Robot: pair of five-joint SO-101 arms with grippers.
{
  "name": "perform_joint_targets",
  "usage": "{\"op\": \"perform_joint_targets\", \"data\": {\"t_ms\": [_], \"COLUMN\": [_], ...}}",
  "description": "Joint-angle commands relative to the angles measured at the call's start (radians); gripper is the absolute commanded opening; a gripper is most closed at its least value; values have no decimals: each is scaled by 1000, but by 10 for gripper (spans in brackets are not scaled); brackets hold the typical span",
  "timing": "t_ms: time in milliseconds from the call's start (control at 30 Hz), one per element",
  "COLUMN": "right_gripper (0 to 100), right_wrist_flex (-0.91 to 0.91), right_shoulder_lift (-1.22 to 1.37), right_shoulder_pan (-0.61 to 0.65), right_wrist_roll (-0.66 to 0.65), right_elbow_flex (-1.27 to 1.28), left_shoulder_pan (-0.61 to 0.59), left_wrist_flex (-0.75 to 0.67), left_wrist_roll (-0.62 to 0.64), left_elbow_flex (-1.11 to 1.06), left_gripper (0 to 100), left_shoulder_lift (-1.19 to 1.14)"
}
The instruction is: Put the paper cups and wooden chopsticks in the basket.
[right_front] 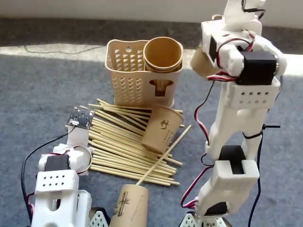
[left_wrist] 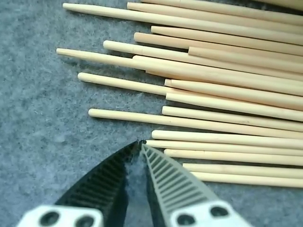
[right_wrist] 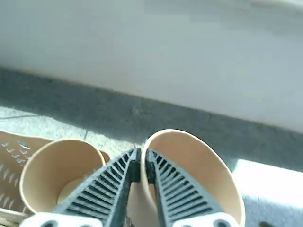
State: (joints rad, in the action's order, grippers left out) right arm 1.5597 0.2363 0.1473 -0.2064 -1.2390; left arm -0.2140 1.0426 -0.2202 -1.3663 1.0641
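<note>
Right jaws pinch the rim of a paper cup (right_wrist: 189, 175), held raised just right of the basket (right_front: 125, 71), mouth toward the wrist. Left jaws, pressed together, sit by the chopsticks (left_wrist: 213, 94), which lie flat, running side to side on the grey-carpeted bench (right_front: 38, 85); pale wall (right_wrist: 165, 47) behind.

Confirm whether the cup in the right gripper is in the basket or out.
Out: the cup, its wall pinched by the right gripper, hangs beside the basket, not inside it.
</note>
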Motion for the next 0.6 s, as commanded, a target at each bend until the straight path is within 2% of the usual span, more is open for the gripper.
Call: {"op": "perform_joint_targets", "data": {"t_ms": [0,300,567], "right_gripper": [5,5,5], "right_wrist_flex": [-102,-248,-298], "right_shoulder_lift": [-51,-47,-45], "right_shoulder_pan": [56,154,237], "right_wrist_roll": [-15,-15,-126], "right_elbow_flex": [-44,-38,8], "left_shoulder_pan": [-5,-5,-7], "left_wrist_flex": [-15,-15,-15], "left_wrist_roll": [-6,-6,-6], "left_elbow_flex": [8,8,8], "left_gripper": [5,5,5], "left_shoulder_lift": [15,15,15]}}
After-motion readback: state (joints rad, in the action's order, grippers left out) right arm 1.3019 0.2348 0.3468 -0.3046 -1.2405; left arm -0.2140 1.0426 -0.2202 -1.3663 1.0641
